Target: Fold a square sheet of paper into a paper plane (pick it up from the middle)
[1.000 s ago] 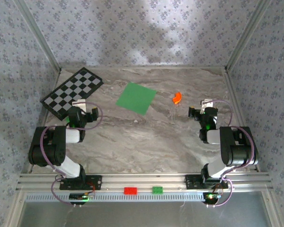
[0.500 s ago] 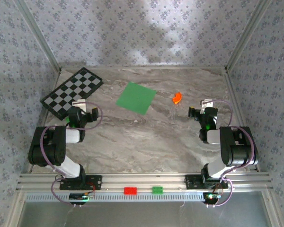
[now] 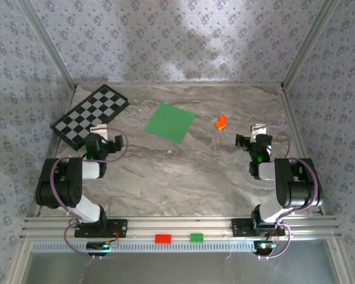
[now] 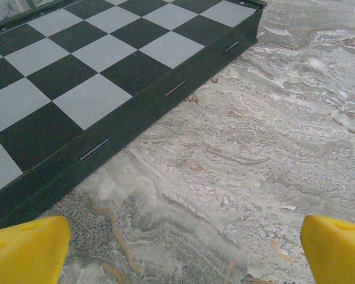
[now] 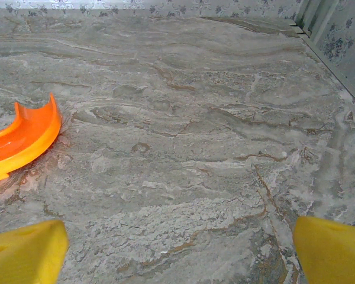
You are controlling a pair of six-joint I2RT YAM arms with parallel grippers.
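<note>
**Two grippers spread, one sheet flat**

I see the paper (image 3: pixel 170 122) flat on the table (image 3: pixel 195 171), between the board (image 3: pixel 90 116) and the orange piece (image 3: pixel 220 122), touching neither. My left gripper (image 4: pixel 177 248) is beside the board, fingers wide apart, empty. My right gripper (image 5: pixel 177 248) is near the orange piece, likewise spread and empty.

You're looking into a robot test cell, not a lived-in room. Patterned panels (image 3: pixel 165 41) wall in three sides, held by slanting aluminium posts (image 3: pixel 49 44). The marble-look tabletop (image 3: pixel 183 171) ends at a slotted aluminium rail (image 3: pixel 177 226) where two arms are bolted side by side, the left arm (image 3: pixel 65 183) and the right arm (image 3: pixel 293 186), with purple cables (image 3: pixel 126 146) looping off them.
</note>
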